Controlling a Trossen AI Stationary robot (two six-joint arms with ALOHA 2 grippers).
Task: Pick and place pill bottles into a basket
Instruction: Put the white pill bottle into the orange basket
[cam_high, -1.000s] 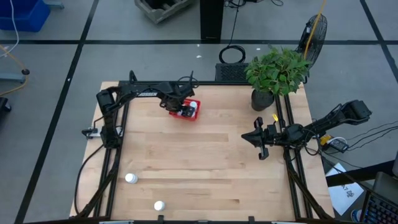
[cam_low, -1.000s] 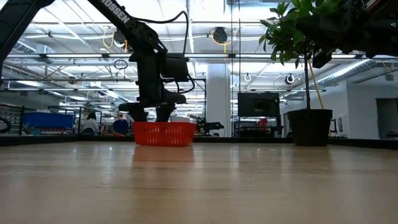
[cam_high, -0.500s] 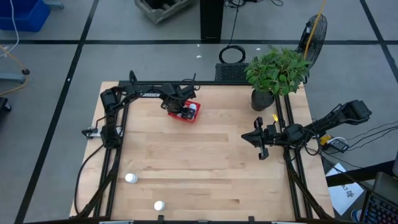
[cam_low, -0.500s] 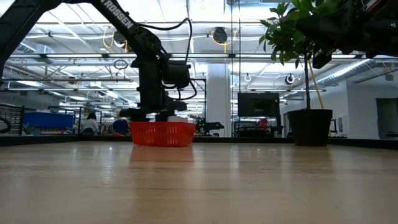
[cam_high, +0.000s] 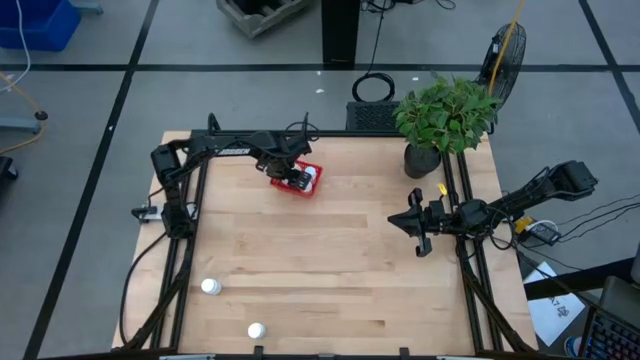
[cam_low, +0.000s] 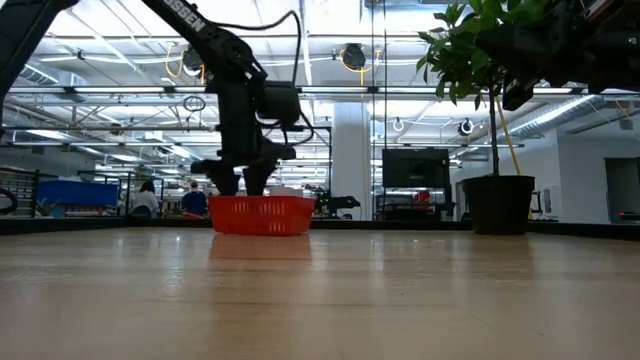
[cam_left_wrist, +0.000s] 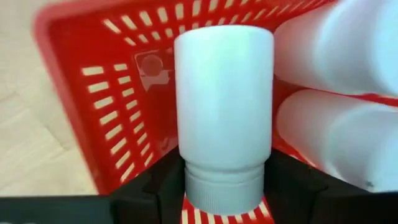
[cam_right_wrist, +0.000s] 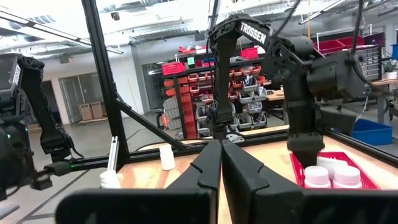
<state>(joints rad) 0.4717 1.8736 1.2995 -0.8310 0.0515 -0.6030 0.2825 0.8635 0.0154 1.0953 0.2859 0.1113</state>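
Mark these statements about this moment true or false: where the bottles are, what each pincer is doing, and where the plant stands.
1. Two pill bottles stand on the table outside the basket. True.
2. The left pincer is over the basket. True.
3. The right pincer holds a bottle. False: it is shut on nothing, waiting near the table's right side.
4. The plant pot stands at the table's front left corner. False: it stands at the back right.
5. The basket is empty. False: the left wrist view shows bottles in it.

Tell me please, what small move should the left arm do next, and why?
Probably lift straight up out of the basket. The left gripper is down inside it, around the cap of a pill bottle beside two others, and two bottles wait on the table.
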